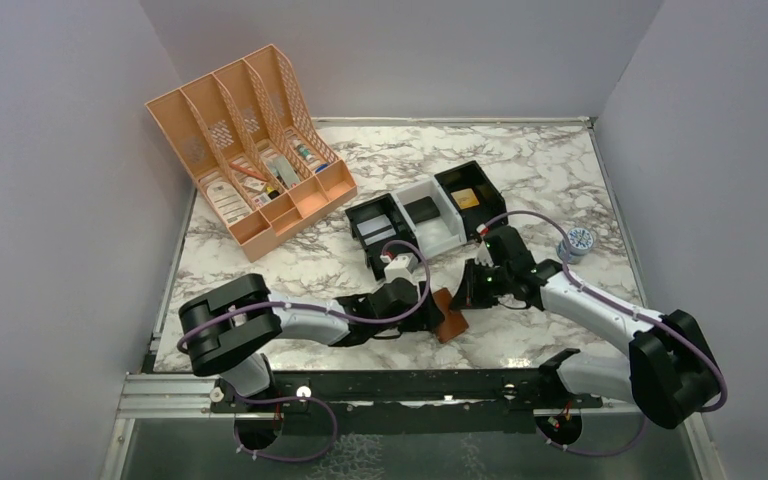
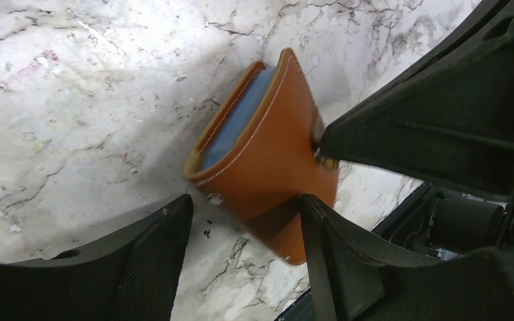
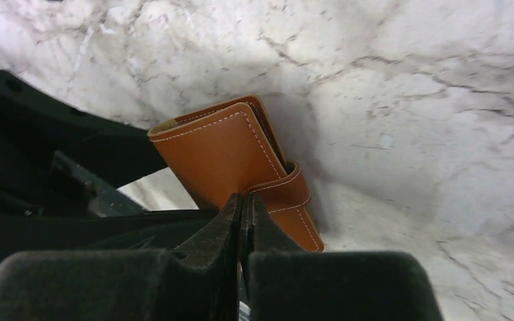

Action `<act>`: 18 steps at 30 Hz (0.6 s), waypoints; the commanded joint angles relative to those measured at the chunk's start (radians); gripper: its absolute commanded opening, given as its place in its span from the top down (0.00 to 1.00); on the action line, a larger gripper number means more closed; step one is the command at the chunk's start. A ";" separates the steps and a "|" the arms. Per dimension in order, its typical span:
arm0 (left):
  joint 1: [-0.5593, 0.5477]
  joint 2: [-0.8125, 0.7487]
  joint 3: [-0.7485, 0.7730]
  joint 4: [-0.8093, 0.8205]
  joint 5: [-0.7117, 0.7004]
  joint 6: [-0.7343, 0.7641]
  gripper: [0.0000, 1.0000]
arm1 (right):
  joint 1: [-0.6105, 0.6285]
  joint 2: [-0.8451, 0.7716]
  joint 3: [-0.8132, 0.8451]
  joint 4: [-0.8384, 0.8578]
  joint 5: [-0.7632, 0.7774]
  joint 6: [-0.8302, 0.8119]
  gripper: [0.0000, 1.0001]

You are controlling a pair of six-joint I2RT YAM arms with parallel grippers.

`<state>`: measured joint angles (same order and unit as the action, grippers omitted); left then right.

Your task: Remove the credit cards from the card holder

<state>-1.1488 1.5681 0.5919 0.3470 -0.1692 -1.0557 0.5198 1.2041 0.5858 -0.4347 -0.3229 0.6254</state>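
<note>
**Risk: a tab pull drags the whole card holder, since nothing pins it**

The card holder (image 3: 217,157) is on the marble surface (image 3: 408,100) between the two arms, toward the near edge. It is folded, with the snap tab (image 3: 286,192) wrapped over one edge. The other end gapes and shows blue-grey lining (image 2: 237,120). No credit cards are out, and I can't tell whether that blue-grey is pocket or card edge.

The right fingers (image 3: 224,224) are closed flat together with their tips right at the tab. I can't tell whether leather is pinched between them or they are only butting against it.

The left fingers (image 2: 150,257) are open and straddle the holder's lower end. One overlaps the leather; the other stands apart, with bare marble in the gap. So the holder is not clamped.

Failure modes, my read:
- If the right pulls the tab while the left is open, the holder slides or lifts as one piece and the snap never releases.
- If nothing is pinched on the right, the tips slip off and the pull comes up empty, which may knock the holder.
- The holder looks tilted rather than flat, so closing the left could tip it or squeeze the leaves shut on the cards.
- Both arms crowd one small item, so finger-to-finger contact is likely.
- A shove toward the bases could send the holder off the near edge.
</note>
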 commanded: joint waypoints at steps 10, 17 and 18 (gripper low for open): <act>-0.001 0.042 -0.041 -0.012 -0.030 -0.039 0.60 | -0.069 -0.022 -0.078 0.202 -0.326 0.080 0.99; 0.007 0.004 -0.063 -0.110 -0.104 -0.044 0.71 | -0.100 -0.026 -0.059 0.145 -0.312 0.024 0.99; 0.008 -0.003 -0.059 -0.129 -0.114 -0.037 0.72 | -0.101 -0.024 -0.055 0.132 -0.294 0.015 0.99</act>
<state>-1.1465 1.5730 0.5583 0.4126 -0.1902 -1.1305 0.4263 1.1995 0.4999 -0.3084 -0.5892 0.6743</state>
